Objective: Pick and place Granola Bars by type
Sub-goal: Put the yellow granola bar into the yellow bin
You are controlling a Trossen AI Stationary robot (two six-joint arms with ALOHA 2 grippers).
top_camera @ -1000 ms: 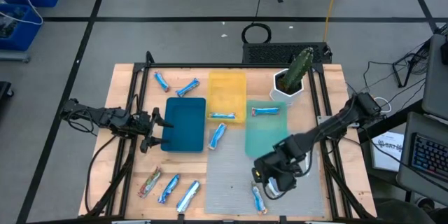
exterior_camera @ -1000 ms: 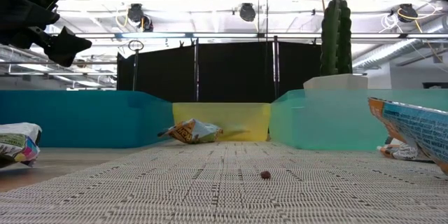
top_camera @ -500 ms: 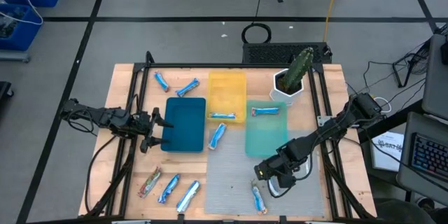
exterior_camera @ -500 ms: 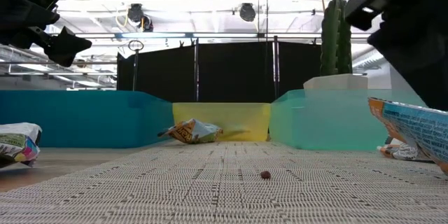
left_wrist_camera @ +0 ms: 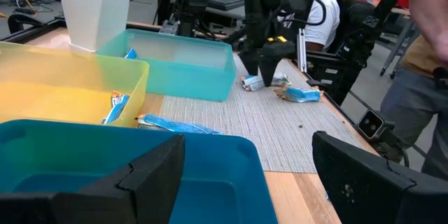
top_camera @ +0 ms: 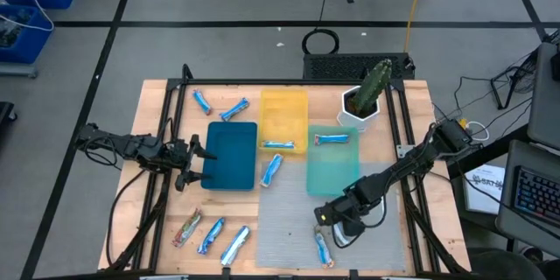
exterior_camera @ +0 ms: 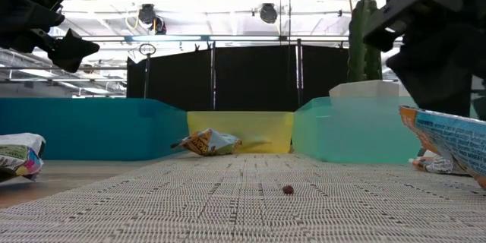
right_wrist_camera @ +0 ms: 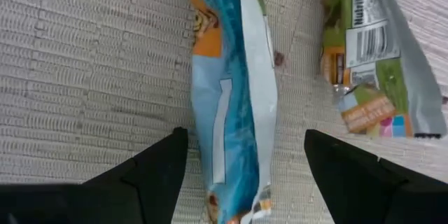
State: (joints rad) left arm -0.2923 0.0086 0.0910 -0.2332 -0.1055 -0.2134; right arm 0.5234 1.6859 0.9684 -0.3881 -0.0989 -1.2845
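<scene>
Three trays sat side by side beyond the right gripper [top_camera: 335,224]: blue tray [top_camera: 231,155] farthest over, yellow tray [top_camera: 283,120] in the middle, teal tray [top_camera: 332,160] nearest, w/ the woven mat [top_camera: 289,219] under the gripper itself. R arm was the one at work; L gripper [top_camera: 187,164] waited just beside the blue tray's outer edge, fingers spread wide, holding nothing.

R gripper hung low over the mat w/ fingers wide apart & empty. Directly between its fingertips, per the wrist view, lay a blue-and-white bar [right_wrist_camera: 234,98] lengthwise on the mat, not yet touched. Just beside that, outside one finger, lay a silvery-green bar [right_wrist_camera: 374,63]. A tiny crumb [right_wrist_camera: 279,58] sat on the mat between the two.

Other bars were well apart from the gripper: one in the teal tray [top_camera: 331,138], one in the yellow [top_camera: 278,145], more loose on the table.

Judged step: lining up to pick the blue-and-white bar. Next move prob. calls for a short drop straight down, closing across the bar's narrow width, keeping clear of the neighbour bar, then lifting toward whichever tray takes that type
</scene>
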